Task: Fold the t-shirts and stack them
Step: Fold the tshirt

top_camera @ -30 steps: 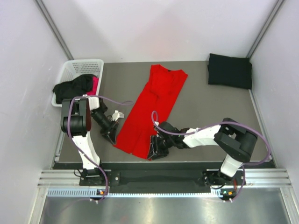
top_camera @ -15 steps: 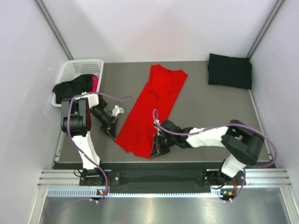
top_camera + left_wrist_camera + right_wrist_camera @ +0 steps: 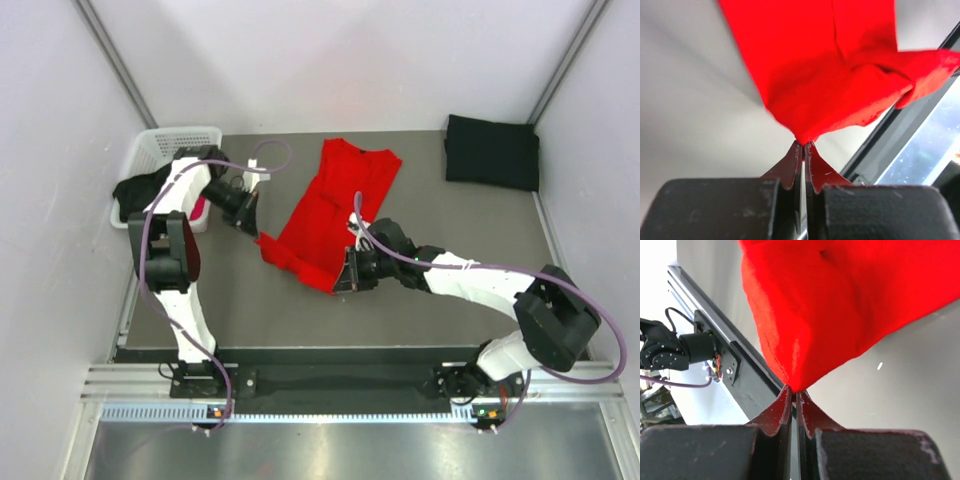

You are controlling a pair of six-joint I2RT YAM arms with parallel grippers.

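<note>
Both hands are shut tight on the red t-shirt [image 3: 335, 205], one at each corner of its hem. The left hand [image 3: 257, 230] has the left corner. In its wrist view the two fingers of the left hand [image 3: 803, 145] meet in a thin line with a point of the red t-shirt [image 3: 830, 75] nipped between them, and the cloth fans away from the tips in soft folds.

Over on the other side, the right hand [image 3: 340, 284] has the near-right corner. Its wrist view shows the same thing: the fingers of the right hand [image 3: 794, 389] are pressed together on a peak of the red t-shirt [image 3: 840, 305], which bulges out beyond the tips.

From above, the shirt lies on a slant across the middle of the grey surface [image 3: 450, 230]. Its collar end is towards the far edge, and the hem stretches in a straight line between the two hands. The body looks narrow, with a crease running down its length.

A black t-shirt [image 3: 492, 150] sits folded in the far right corner, well apart from the red one. At far left stands the white basket [image 3: 160, 140], with black and pink shirts [image 3: 155, 185] lying inside it, close beside the left arm.
</note>
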